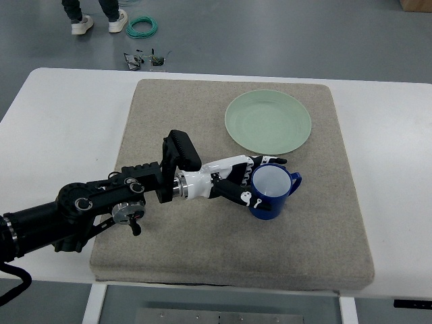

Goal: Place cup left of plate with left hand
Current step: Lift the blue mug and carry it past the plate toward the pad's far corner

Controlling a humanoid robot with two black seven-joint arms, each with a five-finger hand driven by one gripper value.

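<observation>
Fingers (244,198) of the left hand (233,182) curl around the blue cup (271,193), some over its near side and some reaching by the rim. They do not yet have hold of it. Part of the cup's left wall is hidden behind them. The cup stands upright with its white inside showing, and its handle sticks out to the right. I cannot tell if its bottom touches the mat or sits just above it.

The cup is on the grey mat (317,229), just in front of the green plate (268,122) and a little to its right. Cup and plate do not touch.

The black left arm (94,202) comes in from the bottom left, and its far end is cut off by the picture edge.

The mat lies on a white bench (61,115).

On the floor behind are a green coil of wire (142,27) and a small dark tangle (145,61) that is hard to make out. A person's shoes (99,24) show at the top; the rest is cut off.
</observation>
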